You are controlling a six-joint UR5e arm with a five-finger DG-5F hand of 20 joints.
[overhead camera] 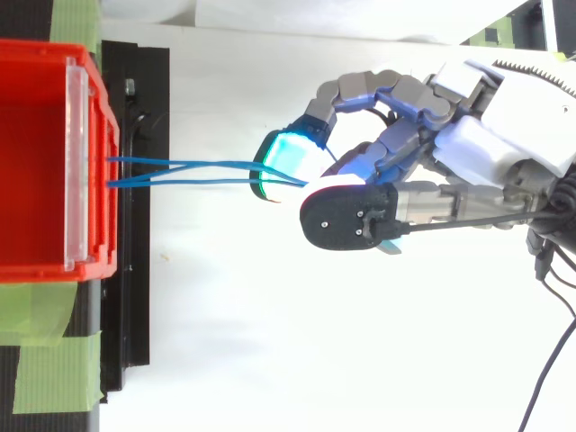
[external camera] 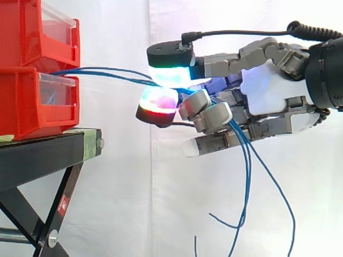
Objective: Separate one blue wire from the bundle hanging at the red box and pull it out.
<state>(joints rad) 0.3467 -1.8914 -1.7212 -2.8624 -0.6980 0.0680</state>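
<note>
Step in hand: the pinch. The fingers (external camera: 170,75) of the hand (external camera: 268,91) are curled, their tips closed on blue wires (external camera: 107,72) that run from the red box (external camera: 21,101) ahead and droop behind them. Several seem caught; next, I judge, shed all but one, then draw back.

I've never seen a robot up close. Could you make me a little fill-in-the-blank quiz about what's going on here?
The robot hand pinches thin wires coloured ____.
The wires lead from its fingertips into the lower of two stacked ____ bins.
The bins sit on a ____ stand.
Past the fingers, the wires' loose ends hang ____.
Missing words: blue; red; black; down.
</note>
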